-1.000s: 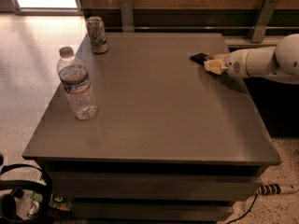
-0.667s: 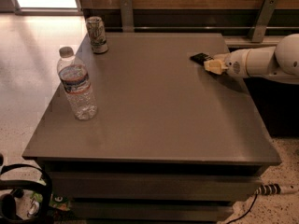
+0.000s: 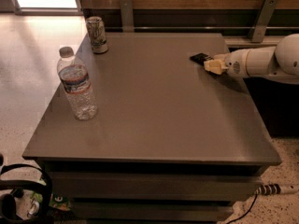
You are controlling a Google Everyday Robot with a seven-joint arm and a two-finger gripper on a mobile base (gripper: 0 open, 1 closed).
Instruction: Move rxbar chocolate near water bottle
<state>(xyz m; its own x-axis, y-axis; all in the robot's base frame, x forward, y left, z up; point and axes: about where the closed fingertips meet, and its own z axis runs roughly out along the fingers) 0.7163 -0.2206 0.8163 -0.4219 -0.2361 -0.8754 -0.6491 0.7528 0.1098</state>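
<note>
The rxbar chocolate (image 3: 200, 57), a small flat black bar, lies on the grey table (image 3: 159, 111) at the far right. My gripper (image 3: 213, 66) comes in from the right on a white arm and sits right against the bar's near end, covering part of it. The water bottle (image 3: 77, 87), clear with a white label, stands upright near the table's left edge, far from the bar and the gripper.
A pale green-marked soda can (image 3: 96, 34) stands at the table's far left corner. A wooden wall with metal brackets (image 3: 126, 14) runs behind the table. A power strip (image 3: 273, 189) and cables lie on the floor at the lower right.
</note>
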